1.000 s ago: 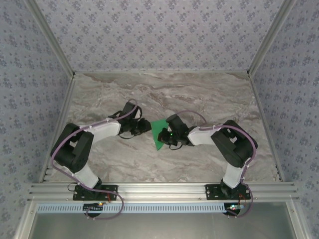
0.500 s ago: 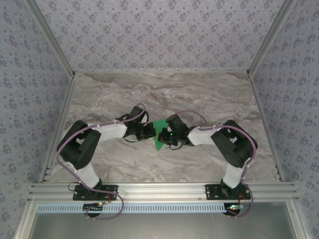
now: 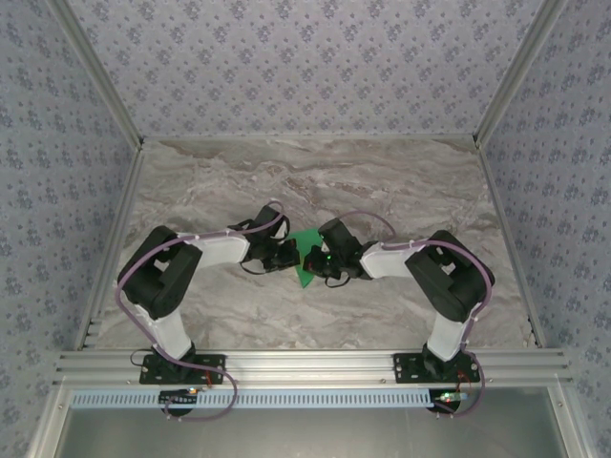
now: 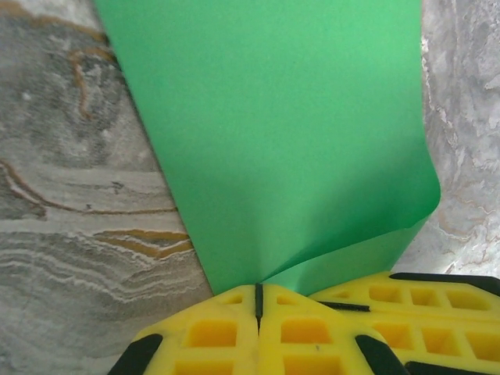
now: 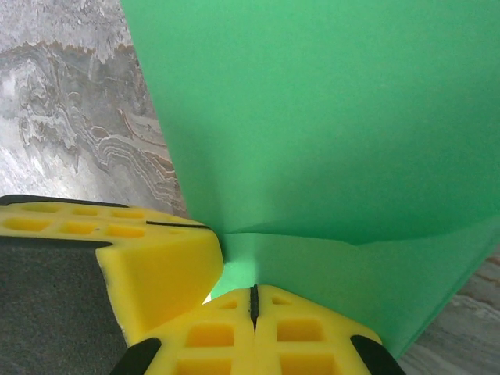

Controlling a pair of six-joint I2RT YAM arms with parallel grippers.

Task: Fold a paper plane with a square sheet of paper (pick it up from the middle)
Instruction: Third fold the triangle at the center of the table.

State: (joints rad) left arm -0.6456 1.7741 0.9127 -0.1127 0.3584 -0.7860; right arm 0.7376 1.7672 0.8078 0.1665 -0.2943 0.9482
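I work in a lab test booth: grey floral-patterned wall panels (image 3: pixel 305 57), silver aluminium frame rails (image 3: pixel 305 364), a grey marble-patterned tabletop (image 3: pixel 401 176).

A flat marble-patterned tabletop (image 3: pixel 382 181), grey-white with brownish veins, edged by aluminium rails (image 3: pixel 315 363); near its middle a creased bright green sheet of paper (image 3: pixel 303 272), contact with the surface unclear

I read the square sheet of paper (image 4: pixel 297 141) as thin matt paper, smooth w/ slight sheen. Fingers (image 4: pixel 211 336): yellow moulded plastic, matt. Table (image 3: pixel 382 172): marble-look, smooth, semi-gloss. Frame rail (image 3: pixel 305 364): brushed metal.
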